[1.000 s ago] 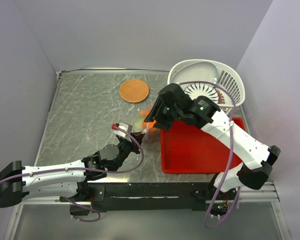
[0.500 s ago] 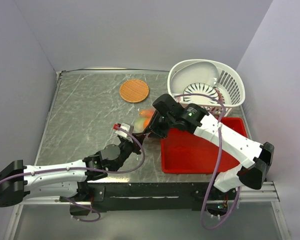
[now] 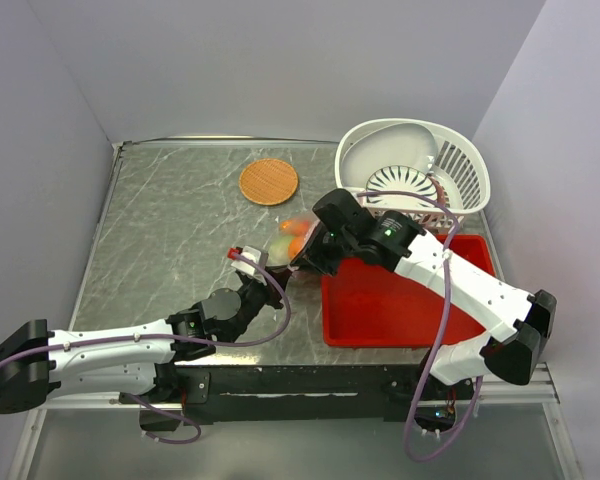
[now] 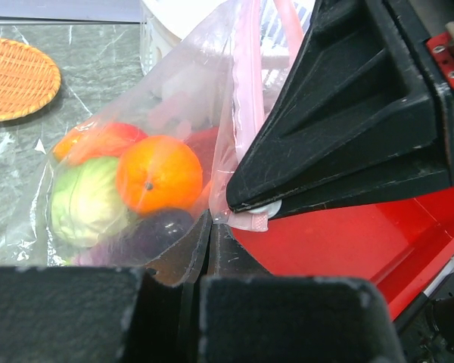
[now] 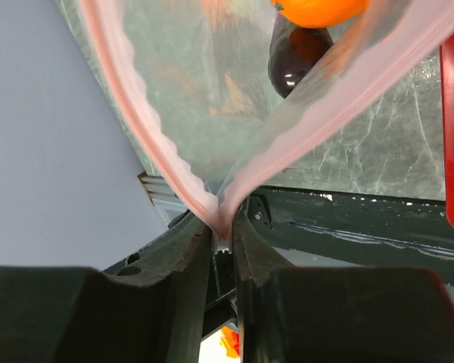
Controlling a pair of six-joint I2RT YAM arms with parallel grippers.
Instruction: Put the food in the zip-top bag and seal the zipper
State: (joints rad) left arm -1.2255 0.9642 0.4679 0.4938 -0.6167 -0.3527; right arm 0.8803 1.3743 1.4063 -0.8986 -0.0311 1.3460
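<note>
The zip-top bag (image 3: 292, 236) hangs between both grippers at mid-table, its mouth spread in a V. Inside it the food shows through the plastic: an orange ball (image 4: 159, 172), a pale green cabbage (image 4: 87, 200), an orange-red fruit (image 4: 106, 140) and a dark purple piece (image 4: 155, 231). My left gripper (image 4: 206, 224) is shut on the bag's top corner, seen from above just below the bag (image 3: 273, 283). My right gripper (image 5: 223, 225) is shut on the end of the pink zipper (image 5: 140, 113), right beside the left one (image 3: 306, 262).
A flat woven orange-brown disc (image 3: 268, 182) lies at the back of the table. The white slotted basket (image 3: 462, 160) stands at the back right. The red tray (image 3: 400, 305) sits under the right arm, close to the bag.
The right gripper has come down toward the left gripper and its jaws have narrowed onto the zipper's end. The left arm has held still.
</note>
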